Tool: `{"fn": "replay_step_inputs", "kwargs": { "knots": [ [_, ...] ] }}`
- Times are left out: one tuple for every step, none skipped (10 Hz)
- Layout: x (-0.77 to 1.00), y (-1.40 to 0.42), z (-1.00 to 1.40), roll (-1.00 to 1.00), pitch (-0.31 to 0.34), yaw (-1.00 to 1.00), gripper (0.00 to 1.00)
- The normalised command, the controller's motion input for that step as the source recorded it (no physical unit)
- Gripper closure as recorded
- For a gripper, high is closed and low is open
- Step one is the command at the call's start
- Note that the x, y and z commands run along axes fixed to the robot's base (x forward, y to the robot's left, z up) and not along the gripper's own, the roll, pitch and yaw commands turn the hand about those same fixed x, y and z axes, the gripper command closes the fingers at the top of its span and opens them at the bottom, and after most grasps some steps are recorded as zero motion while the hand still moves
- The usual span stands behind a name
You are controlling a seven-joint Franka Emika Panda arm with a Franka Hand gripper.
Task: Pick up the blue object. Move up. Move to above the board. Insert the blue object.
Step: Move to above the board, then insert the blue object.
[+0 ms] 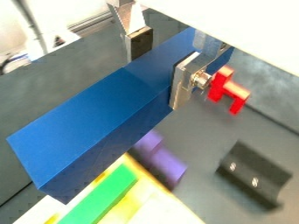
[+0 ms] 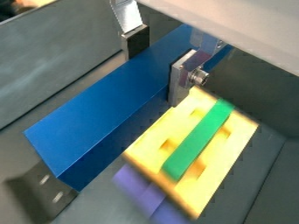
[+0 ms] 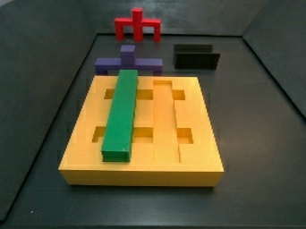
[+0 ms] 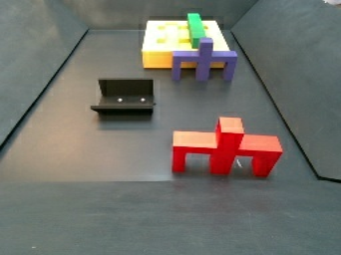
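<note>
In both wrist views my gripper (image 1: 162, 66) (image 2: 159, 59) is shut on the blue object (image 1: 105, 122) (image 2: 105, 122), a long dark-blue bar clamped across its width between the silver fingers (image 1: 187, 80). It hangs in the air above the floor. The board (image 2: 239, 149), a yellow slab with grooves and square cut-outs, lies below and to one side of the bar. The board also shows in both side views (image 3: 191, 134) (image 4: 160, 45). Neither the gripper nor the blue bar shows in either side view.
A green bar (image 3: 120, 116) (image 2: 198, 140) lies in a board groove. A purple cross-shaped piece (image 3: 129, 63) (image 4: 202, 62) stands against the board's end. A red piece (image 3: 140, 27) (image 4: 224, 149) and the dark fixture (image 3: 198, 57) (image 4: 124, 98) stand on the floor beyond.
</note>
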Motion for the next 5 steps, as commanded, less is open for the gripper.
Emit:
{"fn": "replay_step_inputs", "kwargs": {
  "knots": [
    [0.16,-1.40,0.22,0.00,0.140,0.01,1.00],
    [0.12,-0.64,0.11,0.01,0.156,0.01,1.00],
    [0.10,-0.31,0.06,0.02,0.139,0.01,1.00],
    [0.07,-0.19,0.04,0.02,0.105,0.01,1.00],
    [0.40,-0.08,-1.00,0.00,-0.040,-0.24,1.00]
  ]
}}
